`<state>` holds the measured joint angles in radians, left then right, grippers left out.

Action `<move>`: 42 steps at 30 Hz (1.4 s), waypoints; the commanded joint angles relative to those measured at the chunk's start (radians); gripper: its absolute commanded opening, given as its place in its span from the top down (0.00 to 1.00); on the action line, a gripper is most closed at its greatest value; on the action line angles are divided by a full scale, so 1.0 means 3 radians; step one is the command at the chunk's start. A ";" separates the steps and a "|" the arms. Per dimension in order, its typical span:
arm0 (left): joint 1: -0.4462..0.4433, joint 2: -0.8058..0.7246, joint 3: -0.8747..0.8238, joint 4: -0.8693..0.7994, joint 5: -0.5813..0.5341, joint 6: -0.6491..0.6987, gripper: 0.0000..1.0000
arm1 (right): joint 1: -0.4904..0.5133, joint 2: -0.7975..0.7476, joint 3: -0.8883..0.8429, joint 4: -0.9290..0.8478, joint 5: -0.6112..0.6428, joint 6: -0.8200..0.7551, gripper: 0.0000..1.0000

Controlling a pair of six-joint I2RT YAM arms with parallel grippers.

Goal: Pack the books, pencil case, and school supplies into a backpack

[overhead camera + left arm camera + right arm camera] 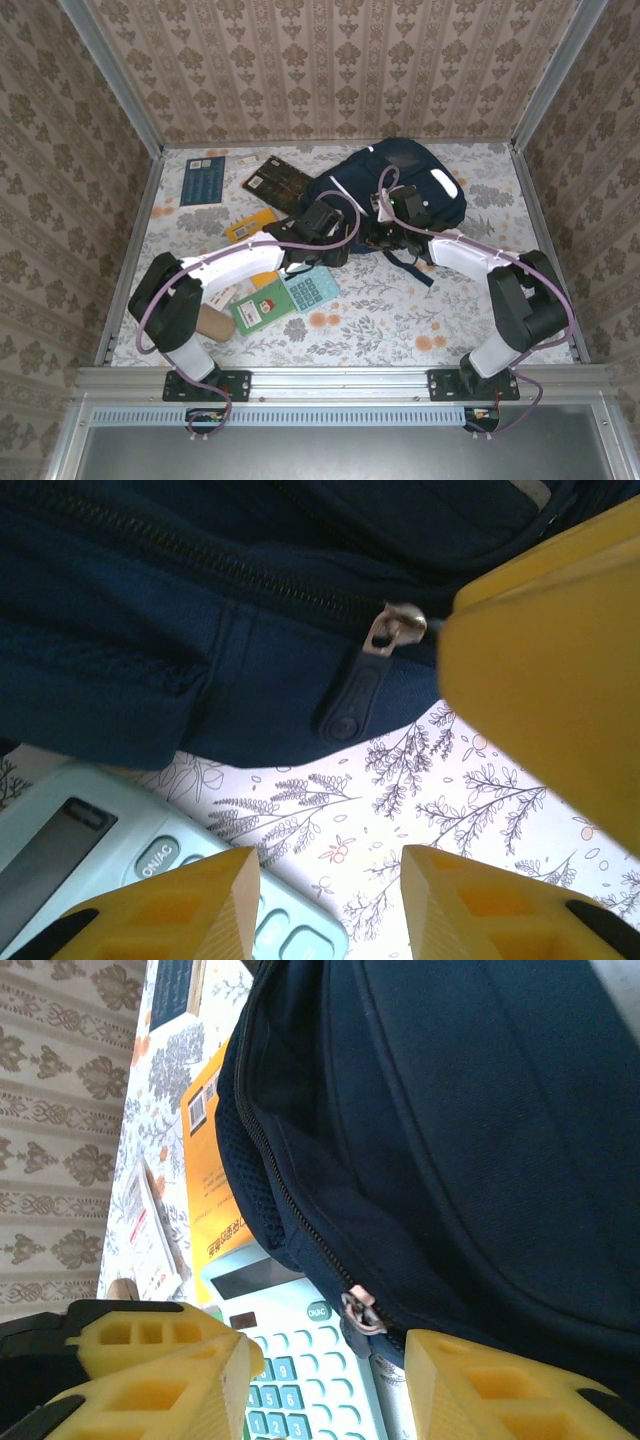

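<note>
Floral tablecloth point(400, 320); both arms bent inward at backpack point(395, 165) near edge; left gripper point(328, 858) and right gripper point(325, 1350) gape wide, empty; wrist views resolve zipper pull point(385, 630).

Calculator point(110, 800): grey key point(155, 858) reads "ON/AC" in the left wrist view. Right wrist view shows the same legend, plus digit keys 9, 5, 6, 2, 3. Orange-yellow book point(210, 1210): barcode label point(197, 1110) and dark print, illegible.
</note>
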<state>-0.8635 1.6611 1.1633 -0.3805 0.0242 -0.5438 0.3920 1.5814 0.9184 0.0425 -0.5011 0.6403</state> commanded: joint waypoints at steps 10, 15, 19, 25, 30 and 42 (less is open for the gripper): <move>-0.0057 0.0399 0.0405 0.0057 -0.0074 0.0365 0.60 | -0.0205 -0.0516 -0.0398 -0.0025 0.0345 0.0420 0.55; -0.0065 0.0553 0.0492 0.0033 -0.0180 0.0401 0.64 | -0.0219 -0.0697 -0.0508 -0.0028 0.0381 0.0448 0.55; -0.0057 0.0666 0.0564 -0.0009 -0.0307 0.0417 0.67 | -0.0222 -0.0805 -0.0554 -0.0031 0.0391 0.0468 0.55; -0.0041 0.0744 0.0629 -0.0028 -0.0486 0.0404 0.80 | -0.0220 -0.0868 -0.0590 -0.0028 0.0377 0.0463 0.55; -0.0037 0.0706 0.0663 -0.0114 -0.0527 0.0425 1.00 | -0.0219 -0.0869 -0.0612 -0.0032 0.0374 0.0473 0.55; -0.0105 0.0364 0.0492 -0.0152 -0.0434 0.0422 1.00 | -0.0091 -0.0659 -0.0655 0.0083 0.0481 0.1278 0.47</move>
<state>-0.8814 1.8259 1.3197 -0.4007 -0.1017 -0.4286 0.3477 1.3602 0.7326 0.0532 -0.3786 0.9081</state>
